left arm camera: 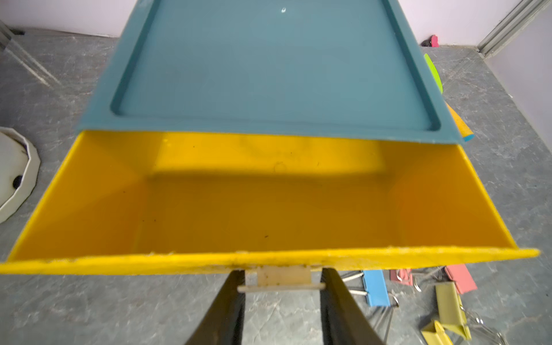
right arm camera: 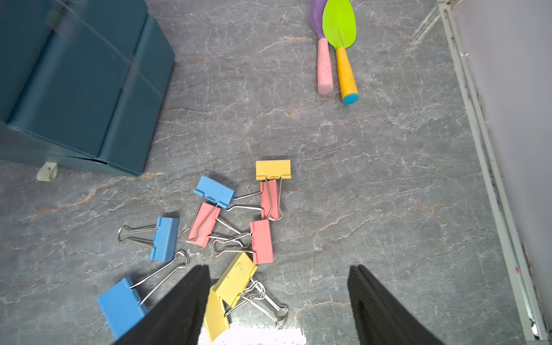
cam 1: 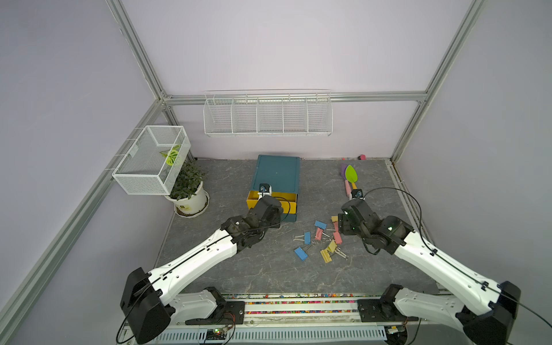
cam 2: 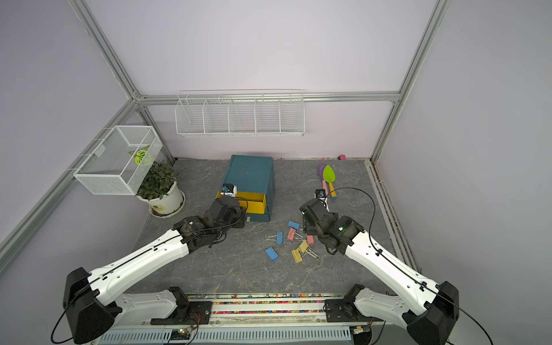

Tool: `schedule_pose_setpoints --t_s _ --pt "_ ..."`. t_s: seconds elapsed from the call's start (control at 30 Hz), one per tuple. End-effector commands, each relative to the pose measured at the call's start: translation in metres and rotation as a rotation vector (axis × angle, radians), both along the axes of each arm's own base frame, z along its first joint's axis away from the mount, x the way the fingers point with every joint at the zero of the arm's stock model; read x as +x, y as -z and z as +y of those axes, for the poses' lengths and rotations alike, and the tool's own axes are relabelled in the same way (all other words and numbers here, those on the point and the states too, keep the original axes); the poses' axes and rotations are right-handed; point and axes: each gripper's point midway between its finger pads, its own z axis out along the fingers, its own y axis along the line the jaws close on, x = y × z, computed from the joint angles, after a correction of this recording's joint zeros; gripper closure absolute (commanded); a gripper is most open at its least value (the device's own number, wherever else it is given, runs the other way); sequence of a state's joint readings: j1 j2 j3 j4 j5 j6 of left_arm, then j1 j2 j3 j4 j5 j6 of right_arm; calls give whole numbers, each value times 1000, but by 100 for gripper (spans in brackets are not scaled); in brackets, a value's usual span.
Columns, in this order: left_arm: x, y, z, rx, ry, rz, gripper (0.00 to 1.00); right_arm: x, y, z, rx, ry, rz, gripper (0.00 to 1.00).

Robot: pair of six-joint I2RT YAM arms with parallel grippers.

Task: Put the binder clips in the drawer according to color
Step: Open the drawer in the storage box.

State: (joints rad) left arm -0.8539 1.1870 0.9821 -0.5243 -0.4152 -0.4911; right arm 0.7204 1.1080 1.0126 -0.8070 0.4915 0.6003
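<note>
- In both top views a small dark-teal plastic three-drawer cabinet (cam 1: 276, 171) stands on the grey marble-patterned table (cam 1: 239, 268) near the back wall. Its yellow top drawer (cam 1: 292, 199) is pulled out toward the arms.
- In both top views the white-and-black left arm (cam 1: 194, 263) reaches to the front of that drawer. Its wrist covers the end effector, so the grip cannot be told from here.
- In both top views the small pastel binder clips (cam 1: 319, 234) with silver wire handles lie loose in a cluster on the table, to the right of the cabinet and apart from it. The right arm (cam 1: 433, 254) holds its wrist over the cluster's right edge.
- In a top view two plastic toy shovels (cam 2: 328, 174) lie side by side beyond the clips, nearer the right wall.
- In the left wrist view the left end effector (left arm camera: 282, 272) is clamped on the small white handle tab (left arm camera: 283, 277) at the middle of the drawer's front. Each dark finger (left arm camera: 230, 298) presses against one end of the tab's thin lip. The drawer's yellow floor and walls show beyond, under the cabinet's teal top.
- In the right wrist view the right end effector (right arm camera: 279, 268) hangs above the table with its fingers (right arm camera: 379, 298) wide apart, gripping nothing. Three blue, three pink and three yellow clips lie below and ahead of it, several with handles crossing. One yellow clip (right arm camera: 236, 277) lies just beside a finger's inner edge, overlapping a second yellow clip (right arm camera: 215, 316). A blue clip (right arm camera: 121, 304) lies on that finger's outer side.
</note>
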Motion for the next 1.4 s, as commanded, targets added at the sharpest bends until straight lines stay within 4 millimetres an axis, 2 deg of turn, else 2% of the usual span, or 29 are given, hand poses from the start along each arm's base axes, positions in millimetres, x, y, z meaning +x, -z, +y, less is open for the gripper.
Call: schedule_pose_setpoints --t_s 0.0,0.23,0.6,0.9,1.07,1.27,1.37 --pt "-12 -7 8 -62 -26 2 79 -11 14 1 1 -4 54 23" --pt "-35 -3 22 -102 -32 34 80 -24 23 16 -7 -39 79 23" --pt "-55 7 38 -129 -41 75 80 -45 46 53 -7 -99 181 24" --pt "-67 15 49 -115 -40 102 80 -64 73 80 99 -25 281 24" --pt "-63 17 55 -31 -37 86 80 -67 84 89 136 -15 307 25" --pt "-52 17 56 44 -50 54 79 -66 80 84 109 -8 297 25" --pt "-50 19 58 63 -59 48 75 -66 79 82 107 -5 294 25"
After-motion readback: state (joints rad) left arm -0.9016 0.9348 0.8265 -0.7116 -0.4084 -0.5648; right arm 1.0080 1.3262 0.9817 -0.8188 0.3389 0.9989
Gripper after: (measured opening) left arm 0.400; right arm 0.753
